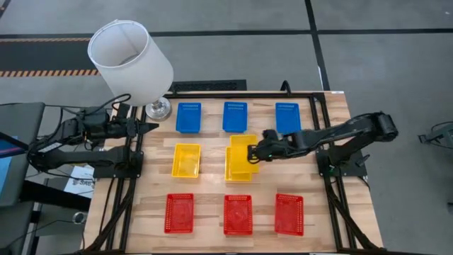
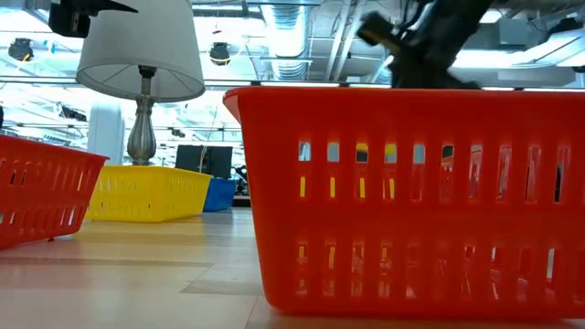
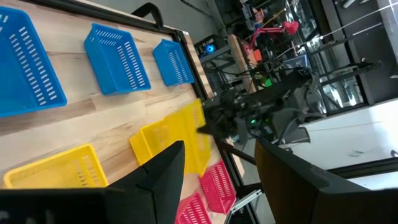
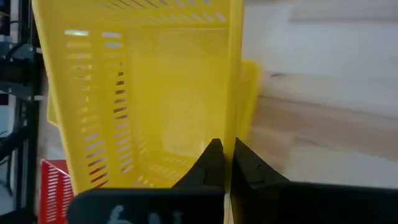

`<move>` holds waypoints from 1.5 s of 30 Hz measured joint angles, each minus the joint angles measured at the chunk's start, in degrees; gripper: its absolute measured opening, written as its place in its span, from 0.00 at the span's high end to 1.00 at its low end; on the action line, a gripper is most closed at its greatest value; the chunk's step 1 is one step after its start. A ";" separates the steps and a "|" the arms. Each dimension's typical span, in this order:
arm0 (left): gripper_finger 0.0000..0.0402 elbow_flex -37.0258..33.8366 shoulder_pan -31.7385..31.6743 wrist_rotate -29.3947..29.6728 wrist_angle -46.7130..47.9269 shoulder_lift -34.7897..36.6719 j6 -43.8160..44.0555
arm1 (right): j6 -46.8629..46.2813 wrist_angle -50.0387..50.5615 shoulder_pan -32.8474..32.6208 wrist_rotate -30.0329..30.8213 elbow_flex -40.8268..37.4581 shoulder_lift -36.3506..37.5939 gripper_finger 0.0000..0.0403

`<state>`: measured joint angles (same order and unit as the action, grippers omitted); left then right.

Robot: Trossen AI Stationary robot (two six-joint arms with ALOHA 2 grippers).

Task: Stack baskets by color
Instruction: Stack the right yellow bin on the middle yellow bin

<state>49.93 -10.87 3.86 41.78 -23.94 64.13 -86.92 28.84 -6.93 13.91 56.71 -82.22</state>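
Three blue baskets (image 1: 234, 116) stand in the far row and three red baskets (image 1: 238, 214) in the near row. One yellow basket (image 1: 187, 160) sits alone at middle left. A second yellow basket (image 1: 237, 172) lies at the centre. A third yellow basket (image 1: 241, 142) sits tilted, partly over the second one's far end, with my right gripper (image 1: 255, 151) shut on it. My left gripper (image 1: 153, 127) waits open at the far left, beside the lamp base. My right gripper pinches the rim of the third yellow basket's long wall (image 4: 234, 118), on the table's right side, with one finger inside the basket and one outside. The fingers slant down from the table's right. The basket is tilted over the second yellow basket (image 4: 250, 87).
A lamp with a white shade (image 1: 130, 59) stands at the far left corner, its base (image 1: 158, 108) beside the leftmost blue basket. Bare wood (image 1: 212, 188) shows between the rows. In the low view a red basket (image 2: 411, 201) fills the foreground.
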 joint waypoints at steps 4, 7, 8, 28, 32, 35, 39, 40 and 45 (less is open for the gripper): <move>0.54 0.00 0.00 0.00 -0.01 0.00 -0.37 | -2.79 -5.40 -0.89 -0.44 0.03 -3.74 0.97; 0.54 0.00 -0.01 -0.09 -0.01 0.00 -0.36 | -5.29 -5.11 -1.94 -0.44 0.08 -5.24 0.96; 0.54 0.00 0.00 -0.11 0.00 0.00 -0.35 | -5.58 -4.32 -2.22 -0.46 0.03 -5.44 0.96; 0.54 0.00 0.00 0.00 -0.10 -0.02 1.16 | -5.77 -3.37 -2.16 -5.71 0.02 -10.09 0.92; 0.54 0.00 0.00 0.00 -0.06 -0.02 1.14 | -5.28 -2.75 -1.55 -5.54 0.02 -9.49 0.90; 0.54 0.00 -0.02 0.00 -0.06 -0.02 1.12 | -4.18 -2.89 -1.09 -5.24 0.03 -9.48 0.85; 0.54 0.00 -0.01 0.00 -0.06 -0.02 1.11 | -4.08 -3.10 -1.10 -5.25 0.02 -9.48 0.77; 0.54 0.00 0.00 0.00 -0.06 -0.02 1.10 | -4.03 -3.08 -1.13 -5.25 0.02 -9.48 0.75; 0.54 0.00 0.00 0.00 -0.05 -0.02 1.11 | -1.70 -2.89 -0.86 -5.20 0.03 -8.38 0.67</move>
<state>49.93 -10.87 3.86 41.73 -23.97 65.24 -88.62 25.95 -7.79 8.72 56.74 -90.60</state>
